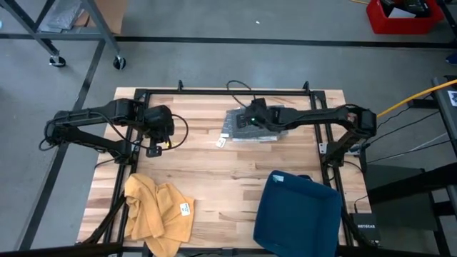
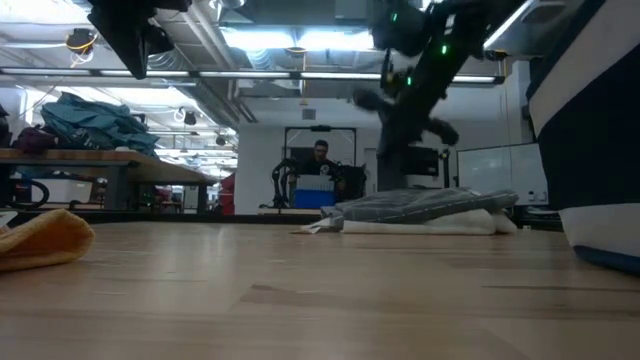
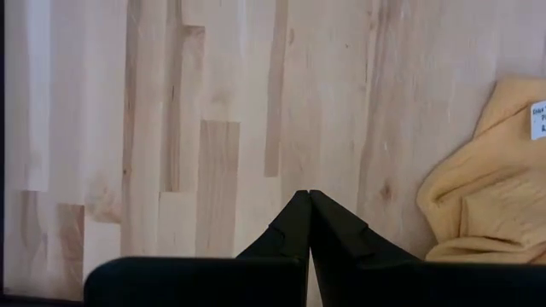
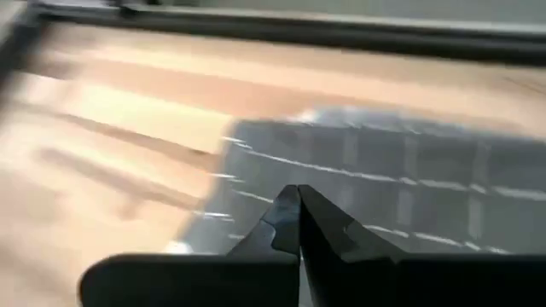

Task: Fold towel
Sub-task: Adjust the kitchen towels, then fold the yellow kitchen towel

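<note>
Right gripper [image 1: 246, 121]: hanging over the grey towel at the far middle of the table. Fingers pressed together tip to tip in its own wrist view, nothing between them. From the low view it's up in the air above the towel, not touching.

Left gripper [image 1: 158, 128]: parked over bare wood on the left side of the table, well away from the grey towel. Fingers [image 3: 294, 223] closed into a point too, holding nothing.

Grey towel [image 1: 253, 127]: folded into a flat stack near the far edge, roughly centre. Dark grey with thin light check lines on top, and a white layer peeking out underneath in the low view. A small white tag [image 1: 221, 142] sticks out at its left near corner.

Yellow towel [image 1: 158, 211]: crumpled heap at the near left corner, with a white label on it. Its edge also shows in the left wrist view.

Blue bin [image 1: 296, 214]: sits at the near right of the table, well apart from both towels.

Table [image 1: 235, 178]: light wood planks, black frame round it.

Background: a person [image 2: 320, 160] sits way back in the room, seen from the low view.
</note>
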`<state>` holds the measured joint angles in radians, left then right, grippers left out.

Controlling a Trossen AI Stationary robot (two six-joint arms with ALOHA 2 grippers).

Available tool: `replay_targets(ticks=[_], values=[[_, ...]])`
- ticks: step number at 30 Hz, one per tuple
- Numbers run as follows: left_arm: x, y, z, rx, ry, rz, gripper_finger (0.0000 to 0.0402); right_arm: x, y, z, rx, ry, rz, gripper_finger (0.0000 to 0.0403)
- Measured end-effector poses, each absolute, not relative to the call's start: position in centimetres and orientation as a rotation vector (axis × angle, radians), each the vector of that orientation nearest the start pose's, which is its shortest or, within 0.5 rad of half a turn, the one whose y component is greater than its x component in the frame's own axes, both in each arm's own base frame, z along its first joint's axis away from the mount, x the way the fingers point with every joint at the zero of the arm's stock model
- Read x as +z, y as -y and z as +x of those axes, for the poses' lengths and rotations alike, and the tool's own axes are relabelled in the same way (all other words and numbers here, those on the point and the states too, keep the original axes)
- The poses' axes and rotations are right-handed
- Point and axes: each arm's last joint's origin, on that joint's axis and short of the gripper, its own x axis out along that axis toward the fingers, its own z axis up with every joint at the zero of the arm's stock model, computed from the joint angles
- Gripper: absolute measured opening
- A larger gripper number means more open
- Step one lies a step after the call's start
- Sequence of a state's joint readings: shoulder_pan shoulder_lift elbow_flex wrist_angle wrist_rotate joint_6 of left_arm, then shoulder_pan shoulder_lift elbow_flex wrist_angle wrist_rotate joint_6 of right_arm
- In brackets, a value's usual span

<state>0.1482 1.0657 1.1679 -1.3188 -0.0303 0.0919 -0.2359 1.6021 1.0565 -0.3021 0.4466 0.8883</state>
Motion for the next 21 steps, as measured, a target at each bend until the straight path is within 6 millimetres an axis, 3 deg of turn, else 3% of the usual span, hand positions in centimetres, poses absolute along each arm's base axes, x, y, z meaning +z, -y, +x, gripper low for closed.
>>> replay_targets(ticks=[9,15,21], values=[[32.7,-2.4,15.7,0.063,-1.268,0.010,0.0019,25.1,7.9,33.2,-0.432,-0.449,0.825,0.0005],[32.5,-2.1,15.1,-0.013,-1.333,-0.033,0.0097,25.6,7.1,33.8,-0.130,-0.480,0.834,0.0006],[32.6,-0.7,14.9,-0.251,-1.330,-0.150,0.0158,24.9,5.1,34.5,-0.065,-0.524,0.779,0.0050]])
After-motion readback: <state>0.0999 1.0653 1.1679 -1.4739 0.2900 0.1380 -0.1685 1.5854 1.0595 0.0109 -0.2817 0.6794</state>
